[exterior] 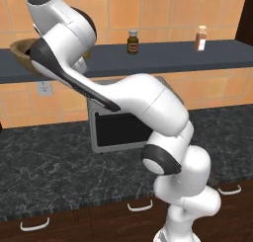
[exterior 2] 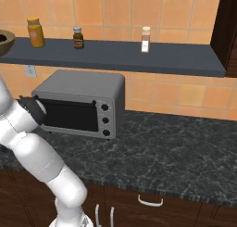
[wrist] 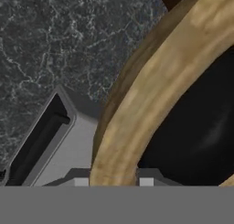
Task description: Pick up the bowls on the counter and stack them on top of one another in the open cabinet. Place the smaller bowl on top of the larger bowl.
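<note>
1. Carrying the bowl (wrist: 137, 109) is, we judge, the step in hand: in the hand view its thick tan rim runs between the gripper (wrist: 114, 182), whose two tips sit either side of the rim at the bottom edge, so we read the fingers as clamped on the bowl.
2. In the left base view we see the bowl (exterior: 22, 51) held high at the left end of the shelf (exterior: 163, 58), well above the counter (exterior: 49, 167); in the right base view the bowl (exterior 2: 5, 41) sits at the left edge.
3. Below the hand lie the counter (wrist: 68, 35) and the toaster oven (wrist: 59, 141).
4. The next move, we judge, calls for carrying the bowl to the open cabinet while keeping the grip firm.
</note>
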